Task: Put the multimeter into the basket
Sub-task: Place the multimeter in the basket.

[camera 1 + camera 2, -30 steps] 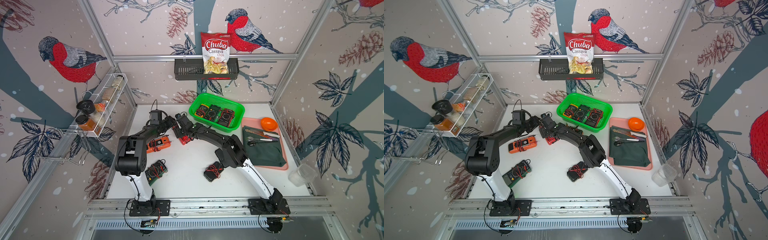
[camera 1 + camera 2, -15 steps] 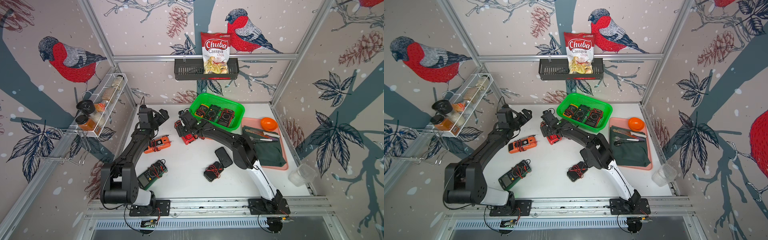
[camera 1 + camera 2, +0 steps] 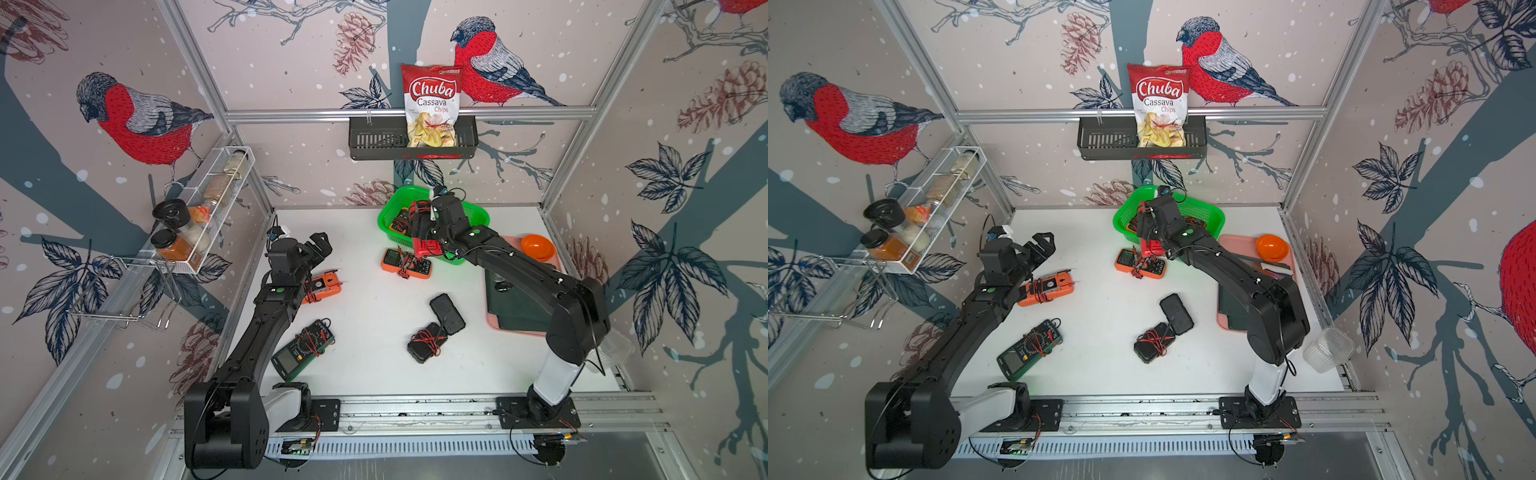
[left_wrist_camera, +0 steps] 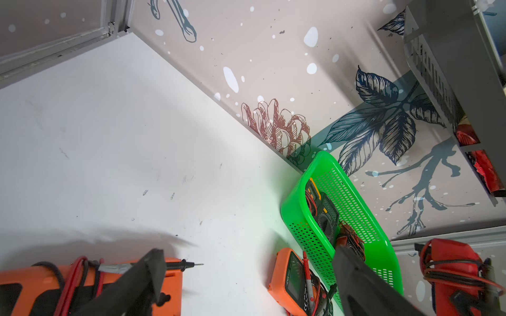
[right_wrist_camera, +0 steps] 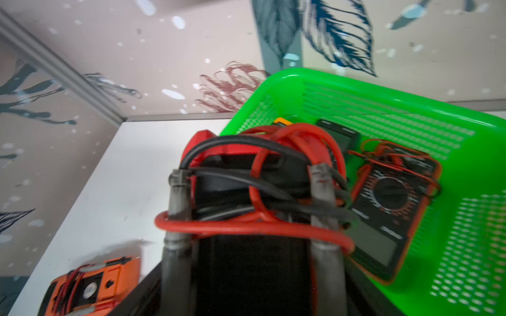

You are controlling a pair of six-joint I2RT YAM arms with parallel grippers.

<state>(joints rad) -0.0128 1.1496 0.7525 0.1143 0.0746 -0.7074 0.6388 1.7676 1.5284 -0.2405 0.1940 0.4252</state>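
The green basket stands at the back of the table with several multimeters lying in it. My right gripper is shut on a red multimeter wrapped in red and black leads. It holds the meter in the air over the basket's near left rim. My left gripper is open and empty, raised above an orange clamp meter at the table's left side.
An orange multimeter lies just in front of the basket. A green one and two black ones lie nearer the front. At the right, a pink tray holds an orange bowl.
My left gripper opened and drew back to the left, away from the red multimeter. The right arm swung the red multimeter back and right, up to the basket's edge.
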